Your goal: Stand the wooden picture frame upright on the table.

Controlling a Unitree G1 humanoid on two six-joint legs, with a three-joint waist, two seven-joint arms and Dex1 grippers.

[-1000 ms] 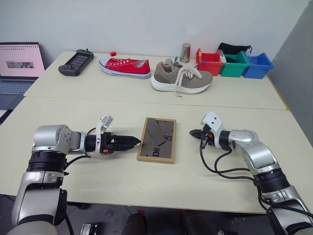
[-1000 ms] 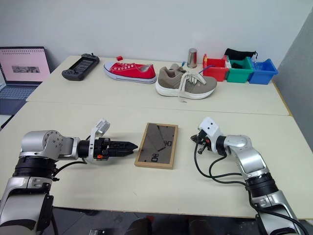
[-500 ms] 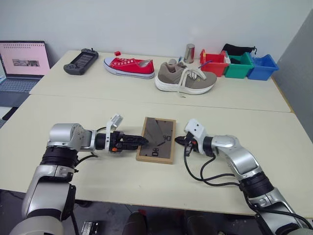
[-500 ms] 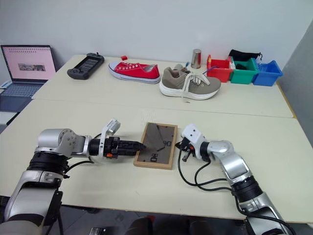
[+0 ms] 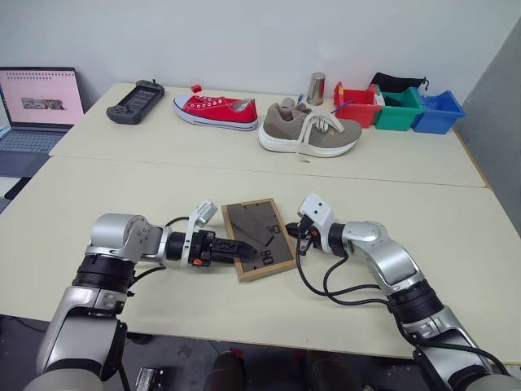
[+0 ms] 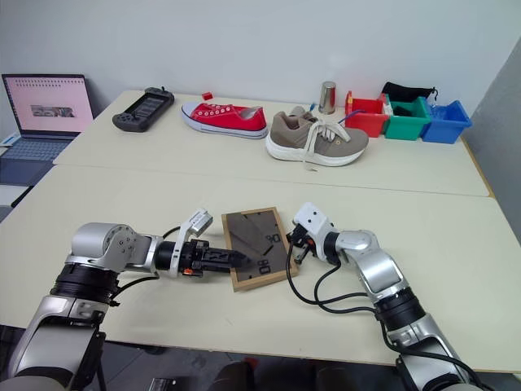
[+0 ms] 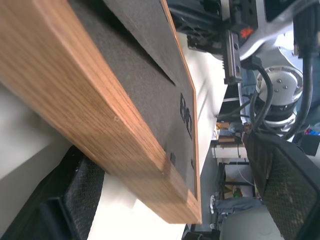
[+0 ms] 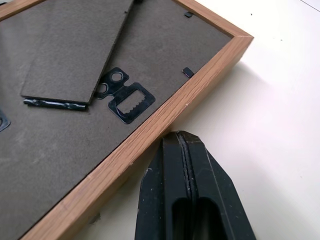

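The wooden picture frame (image 5: pixel 259 238) lies face down on the near part of the surface (image 5: pixel 163 187), its dark brown back and fold-out stand turned up, its long sides skewed at an angle to the surface's front edge. It sits between the two arms.

The left pincer (image 5: pixel 244 253) comes in from the robot's left and points across toward the right. Its two black fingers stand wide apart, with the frame's near-left edge in the gap between them: in the left wrist view the light wood border (image 7: pixel 100 130) runs across between one finger (image 7: pixel 60 200) below and the other (image 7: pixel 285 180) off to the far side. The fingers are not closed on the wood, and whether either of them touches the frame cannot be told.

The right pincer (image 5: pixel 298 242) reaches in from the robot's right. Its fingers are pressed together with nothing between them. In the right wrist view the closed tips (image 8: pixel 182 150) sit just beside the outer side of the frame's border, near the corner where a black sawtooth hanger (image 8: pixel 125 102) is fixed to the back; actual contact with the wood cannot be made out.

Far back on the surface stand a red shoe (image 5: pixel 213 109), a tan shoe (image 5: pixel 305 130) and coloured bins (image 5: pixel 395 106).
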